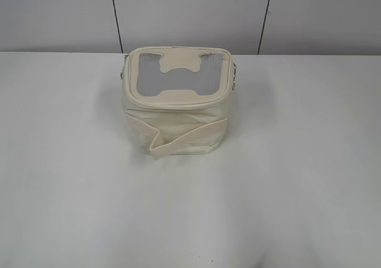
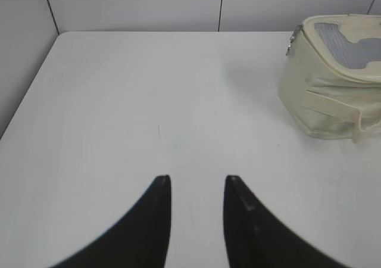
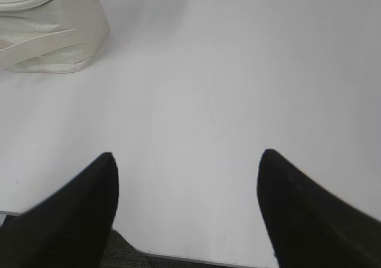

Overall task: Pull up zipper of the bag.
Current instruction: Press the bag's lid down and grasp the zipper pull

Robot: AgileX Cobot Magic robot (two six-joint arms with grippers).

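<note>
Bag (image 1: 177, 104) on table (image 1: 297, 178), both tools open, well apart.

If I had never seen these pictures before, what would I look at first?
Your eye would land on the cream bag, standing alone in the middle of the white table, its grey window lid facing up and a strap folded across its front. Next you would notice the dark fingers of the left gripper and right gripper, both open over bare table, well away from the bag.

You see a bag (image 1: 177, 110) of soft cream cloth with greyish see-through plastic lid panels, on a smooth matt white table (image 1: 297, 178).
</note>
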